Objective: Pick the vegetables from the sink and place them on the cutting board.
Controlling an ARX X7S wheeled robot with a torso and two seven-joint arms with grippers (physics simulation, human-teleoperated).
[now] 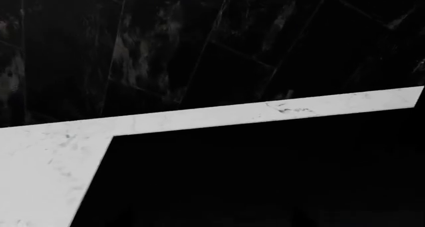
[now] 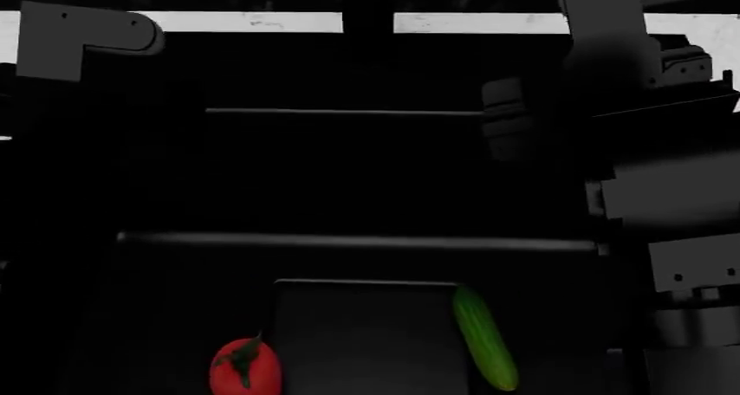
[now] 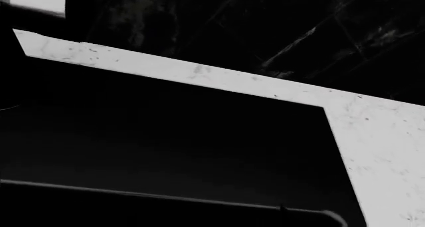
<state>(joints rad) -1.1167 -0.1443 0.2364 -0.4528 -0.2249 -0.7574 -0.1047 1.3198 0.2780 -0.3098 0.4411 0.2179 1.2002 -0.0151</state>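
Note:
A round red tomato (image 2: 245, 367) with a dark green stem lies on the black sink (image 2: 347, 178) floor at the near left. The slim green cucumber (image 2: 483, 337) lies at the near right, pointing away from me. Both lie free, with nothing touching them. My left arm (image 2: 81, 31) hangs over the sink's far left, and its gripper is lost in the dark. My right gripper (image 2: 507, 122) is a dim grey shape over the far right, well away from the cucumber, and its jaws are unreadable. Both wrist views show only sink (image 1: 265, 177) and stone. The cutting board lies between the tomato and the cucumber.
White marbled stone (image 2: 255, 21) rims the sink at the back and shows in both wrist views (image 1: 47, 162) (image 3: 385, 147). Two thin grey ridges (image 2: 347, 111) (image 2: 347, 239) cross the basin. The dark rectangular cutting board lies between the vegetables. Dark tiles (image 1: 199, 38) back the counter.

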